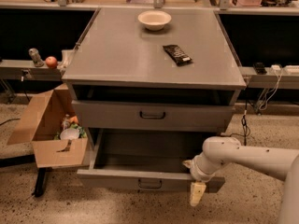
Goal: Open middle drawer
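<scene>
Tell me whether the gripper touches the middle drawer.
Cannot tell. Camera view: the gripper overlaps the front right of the middle drawer, hiding any contact or gap.

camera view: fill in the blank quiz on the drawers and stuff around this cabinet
1. The wide grey metal middle drawer is ____ (open or shut), its shallow interior showing.
2. The robot's end effector hangs by the ____ end of that drawer's front panel.
3. On the grey cabinet top, the round white bowl sits ____ from the camera than the dark rectangular snack packet.
4. The brown cardboard box stands at the cabinet's ____ side.
Missing words: open; right; farther; left.
</scene>
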Available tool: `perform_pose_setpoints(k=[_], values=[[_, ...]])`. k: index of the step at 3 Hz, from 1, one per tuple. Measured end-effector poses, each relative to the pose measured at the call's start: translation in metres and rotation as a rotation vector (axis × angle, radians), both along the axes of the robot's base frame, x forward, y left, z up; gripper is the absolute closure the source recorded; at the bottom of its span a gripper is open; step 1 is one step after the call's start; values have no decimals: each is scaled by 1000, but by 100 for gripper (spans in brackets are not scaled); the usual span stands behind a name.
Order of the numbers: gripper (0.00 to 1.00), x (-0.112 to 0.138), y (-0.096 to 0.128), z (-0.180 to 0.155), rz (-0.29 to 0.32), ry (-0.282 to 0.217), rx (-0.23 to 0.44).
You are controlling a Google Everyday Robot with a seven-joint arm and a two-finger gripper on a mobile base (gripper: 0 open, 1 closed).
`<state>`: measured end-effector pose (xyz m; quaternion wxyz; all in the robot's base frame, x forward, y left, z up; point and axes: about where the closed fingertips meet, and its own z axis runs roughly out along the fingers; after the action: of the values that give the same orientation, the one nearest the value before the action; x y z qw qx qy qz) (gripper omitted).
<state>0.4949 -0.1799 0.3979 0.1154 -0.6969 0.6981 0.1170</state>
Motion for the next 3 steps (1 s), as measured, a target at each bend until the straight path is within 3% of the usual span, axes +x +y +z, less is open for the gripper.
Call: perform_pose_setpoints(k=[1,2,3], values=[[0,0,0,0,0,0,0],[0,-23,1,-9,41,43,13],[14,-51,2,-15,75,80,30]])
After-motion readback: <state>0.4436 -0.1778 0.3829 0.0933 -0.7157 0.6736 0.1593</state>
